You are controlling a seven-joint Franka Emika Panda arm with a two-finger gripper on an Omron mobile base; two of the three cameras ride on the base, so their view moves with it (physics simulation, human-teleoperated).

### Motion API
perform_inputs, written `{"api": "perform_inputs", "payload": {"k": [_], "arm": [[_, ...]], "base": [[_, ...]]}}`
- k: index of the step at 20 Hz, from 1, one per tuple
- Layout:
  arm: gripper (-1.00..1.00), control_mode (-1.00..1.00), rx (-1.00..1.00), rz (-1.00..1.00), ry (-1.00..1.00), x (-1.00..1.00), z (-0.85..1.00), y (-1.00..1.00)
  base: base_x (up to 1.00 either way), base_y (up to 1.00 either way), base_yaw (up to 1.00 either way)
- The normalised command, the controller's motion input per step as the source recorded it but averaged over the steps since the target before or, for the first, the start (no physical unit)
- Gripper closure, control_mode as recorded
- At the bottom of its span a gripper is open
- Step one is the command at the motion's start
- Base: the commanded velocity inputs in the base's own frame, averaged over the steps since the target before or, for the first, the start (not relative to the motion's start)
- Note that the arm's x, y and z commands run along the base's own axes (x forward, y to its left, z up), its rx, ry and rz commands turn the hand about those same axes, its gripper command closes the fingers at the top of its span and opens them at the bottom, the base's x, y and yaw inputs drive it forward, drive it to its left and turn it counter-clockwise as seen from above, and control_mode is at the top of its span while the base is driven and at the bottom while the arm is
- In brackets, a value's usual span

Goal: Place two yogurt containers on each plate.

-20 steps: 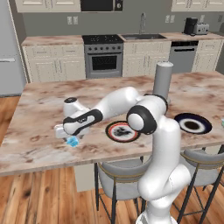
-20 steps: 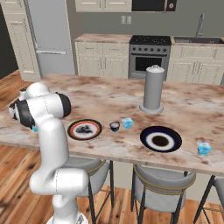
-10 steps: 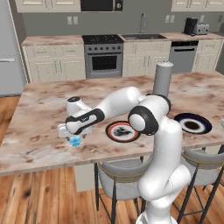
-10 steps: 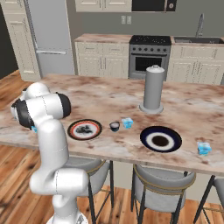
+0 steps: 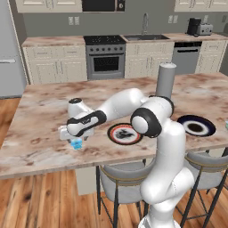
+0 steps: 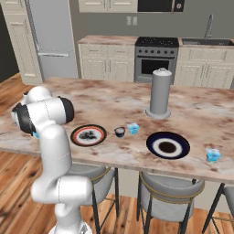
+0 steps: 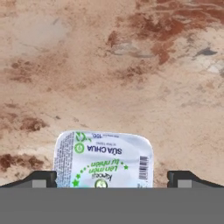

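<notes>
End effector (image 5: 75,139) lower over yogurt container (image 7: 103,159) (jaws apart).

Glossy white rounded arm links with dark grey joints, ending in a white tool (image 5: 75,138) with black tips.

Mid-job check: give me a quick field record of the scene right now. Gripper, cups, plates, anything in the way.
gripper: gripper low over the counter, fingers either side of a pale blue yogurt cup; open
other cups: dark cup and blue cup on the counter between the plates; another blue cup to the right of the blue-black plate
plates: red-rimmed plate and blue-black plate, no cups on either
obstacle: tall grey cylinder behind the plates
</notes>
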Motion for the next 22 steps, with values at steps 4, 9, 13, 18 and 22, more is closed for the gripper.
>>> {"api": "perform_inputs", "payload": {"k": [4, 9, 13, 18, 22], "arm": [[-1.0, -1.0, 0.0, 0.0, 0.0, 0.0, 0.07, 0.0], [-1.0, -1.0, 0.0, 0.0, 0.0, 0.0, 0.05, 0.0], [-1.0, -1.0, 0.0, 0.0, 0.0, 0.0, -0.04, 0.0], [-1.0, -1.0, 0.0, 0.0, 0.0, 0.0, -0.12, 0.0], [-1.0, -1.0, 0.0, 0.0, 0.0, 0.0, -0.11, 0.0]], "base": [[0.0, 0.0, 0.0], [0.0, 0.0, 0.0], [0.0, 0.0, 0.0], [0.0, 0.0, 0.0], [0.0, 0.0, 0.0]]}}
